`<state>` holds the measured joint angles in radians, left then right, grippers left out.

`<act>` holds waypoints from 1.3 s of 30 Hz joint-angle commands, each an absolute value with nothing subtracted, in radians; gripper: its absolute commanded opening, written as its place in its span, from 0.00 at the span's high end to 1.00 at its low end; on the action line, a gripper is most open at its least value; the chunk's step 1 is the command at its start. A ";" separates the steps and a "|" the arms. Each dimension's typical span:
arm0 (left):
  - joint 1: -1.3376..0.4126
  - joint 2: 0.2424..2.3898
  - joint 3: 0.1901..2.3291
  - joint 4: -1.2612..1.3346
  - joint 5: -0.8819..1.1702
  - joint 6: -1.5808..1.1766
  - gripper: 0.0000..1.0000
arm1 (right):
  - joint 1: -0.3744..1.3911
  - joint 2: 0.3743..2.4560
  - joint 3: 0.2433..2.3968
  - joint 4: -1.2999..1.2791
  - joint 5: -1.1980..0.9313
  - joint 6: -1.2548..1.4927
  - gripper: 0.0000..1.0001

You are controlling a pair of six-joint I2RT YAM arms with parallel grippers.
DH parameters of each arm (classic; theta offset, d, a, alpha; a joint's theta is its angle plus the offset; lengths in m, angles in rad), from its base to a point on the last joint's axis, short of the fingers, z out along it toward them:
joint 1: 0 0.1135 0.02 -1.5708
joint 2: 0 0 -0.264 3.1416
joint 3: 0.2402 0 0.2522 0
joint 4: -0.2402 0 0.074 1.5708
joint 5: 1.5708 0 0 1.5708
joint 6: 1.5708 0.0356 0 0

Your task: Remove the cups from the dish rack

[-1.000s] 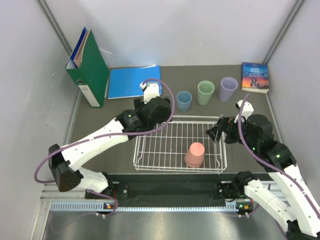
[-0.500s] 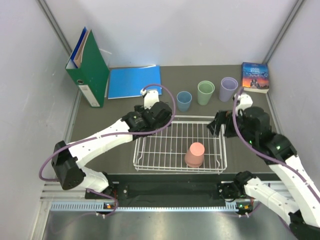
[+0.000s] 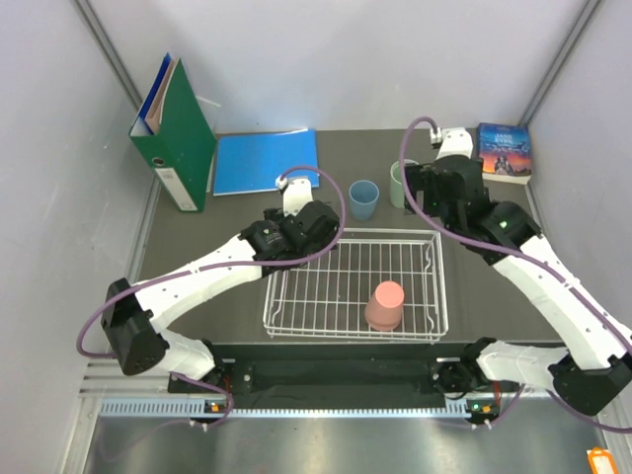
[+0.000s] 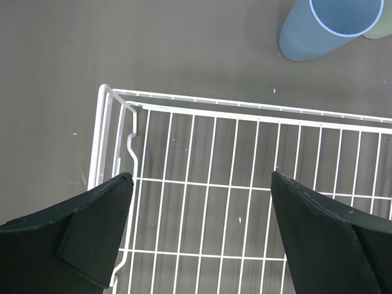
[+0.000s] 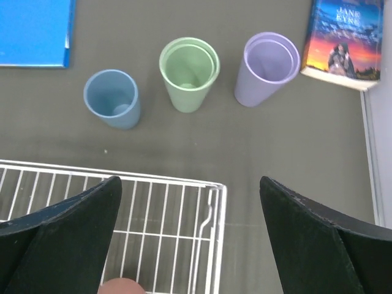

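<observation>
The white wire dish rack (image 3: 314, 288) sits at the table's centre. A salmon pink cup (image 3: 384, 304) stands upside down in its front right part; its top just shows in the right wrist view (image 5: 121, 286). The dusty blue cup (image 3: 363, 199), the sage green cup (image 5: 188, 73) and the lavender cup (image 5: 264, 67) stand upright in a row on the table behind the rack. My left gripper (image 4: 202, 177) is open and empty above the rack's far left corner (image 4: 104, 135). My right gripper (image 5: 190, 180) is open and empty, high above the rack's far right corner (image 5: 211, 208).
A green binder (image 3: 174, 133) stands at the back left beside a flat blue folder (image 3: 267, 161). A paperback book (image 3: 504, 151) lies at the back right. Grey walls close in both sides. In the top view my right arm (image 3: 454, 193) hides the lavender cup.
My right arm has risen and swung back from the rack's right edge to above the row of cups. My left gripper has sunk slightly over the rack's far left corner.
</observation>
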<state>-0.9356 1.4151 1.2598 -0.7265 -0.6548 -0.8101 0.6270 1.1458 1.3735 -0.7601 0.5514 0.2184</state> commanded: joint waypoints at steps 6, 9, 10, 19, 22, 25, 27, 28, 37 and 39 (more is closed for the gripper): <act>-0.933 1.356 1.238 -0.729 -0.698 -0.805 0.01 | 1.004 1.031 1.160 -0.833 0.650 0.443 0.05; -0.933 1.351 1.235 -0.729 -0.704 -0.802 0.01 | 1.139 1.037 1.149 -0.919 0.716 0.610 0.05; -0.933 1.350 1.233 -0.723 -0.704 -0.798 0.01 | 1.164 1.040 1.150 -0.948 0.736 0.633 0.05; -0.923 1.344 1.223 -0.719 -0.681 -0.793 0.01 | 1.327 1.074 1.134 -1.026 0.752 0.821 0.04; -0.923 1.338 1.215 -0.719 -0.680 -0.792 0.01 | 1.348 1.072 1.100 -1.029 0.741 0.862 0.04; -0.922 1.335 1.210 -0.721 -0.676 -0.788 0.01 | 1.356 1.071 1.052 -1.011 0.718 0.888 0.04; -0.922 1.332 1.206 -0.723 -0.676 -0.790 0.01 | 1.358 1.068 1.014 -1.002 0.704 0.914 0.04; -0.922 1.330 1.204 -0.723 -0.676 -0.792 0.01 | 1.359 1.066 1.000 -0.999 0.700 0.920 0.04; -0.917 1.327 1.184 -0.716 -0.660 -0.798 0.01 | 1.356 1.106 0.946 -0.910 0.680 0.897 0.07; -0.917 1.325 1.184 -0.716 -0.660 -0.802 0.01 | 1.356 1.103 0.943 -0.893 0.672 0.887 0.19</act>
